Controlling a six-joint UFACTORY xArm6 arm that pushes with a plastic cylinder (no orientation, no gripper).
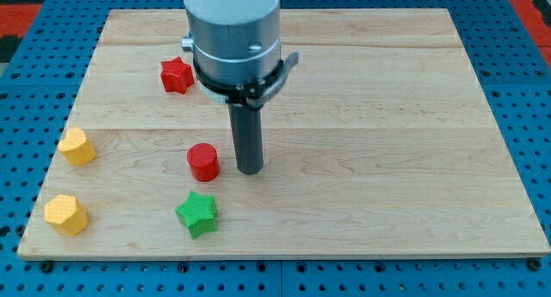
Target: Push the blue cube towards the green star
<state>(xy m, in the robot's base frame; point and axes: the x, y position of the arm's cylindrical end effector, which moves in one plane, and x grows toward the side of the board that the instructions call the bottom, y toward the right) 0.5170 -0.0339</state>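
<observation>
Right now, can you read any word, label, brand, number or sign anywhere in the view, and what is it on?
None: no readable text shows.
Wooden board: bare wood grain only.
Red star, red cylinder, green star, two yellow blocks: plain faces, no markings.
Arm housing above my tip: no label visible.
The blue cube does not show.

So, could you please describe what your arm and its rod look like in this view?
My arm shows as a broad pale grey cylinder with a darker grey band and a black clamp ring beneath. From it hangs a straight, dark grey round rod ending at my tip. No cables or markings are visible.
</observation>
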